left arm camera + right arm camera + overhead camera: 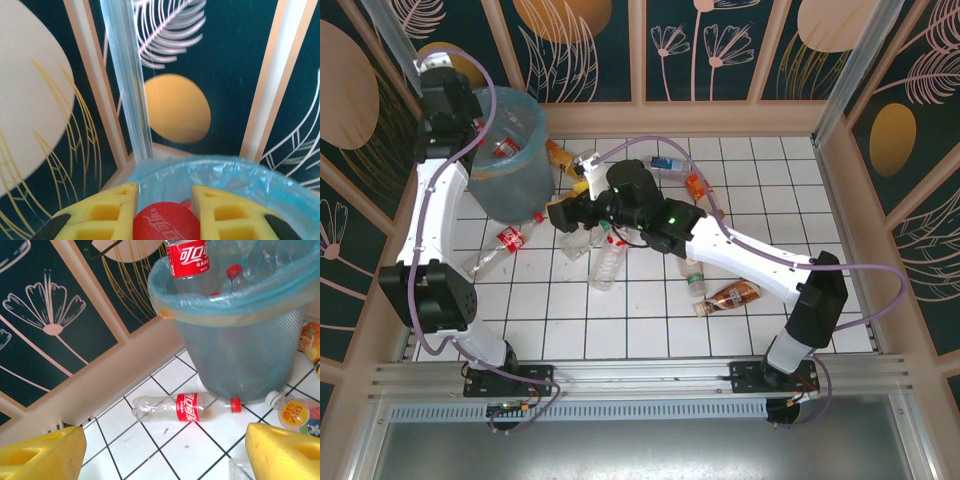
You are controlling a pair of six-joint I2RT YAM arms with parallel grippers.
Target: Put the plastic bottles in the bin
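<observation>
Held bottle [187, 257], red label, clear and apparently empty: judged light and thin-walled, prone to denting and slipping if squeezed mid-body. Take at the cap or neck, the stiffest part. Suspended upright over the bin [240, 355], red cap [165, 226] pinched between the left gripper [165, 207] fingers.

Next candidate: red-label bottle [187, 407] lying on the tiles, cap end just beside the bin's base; likely to roll. Right gripper [165, 455] spread wide, empty, hovering near it. Other bottles scattered across the tiled table [650, 320].

Clearance over the tiled floor [650, 330].
Scattered bottles [605, 262] and the bin [515, 185] crowded the far left; the right side lay bare.
</observation>
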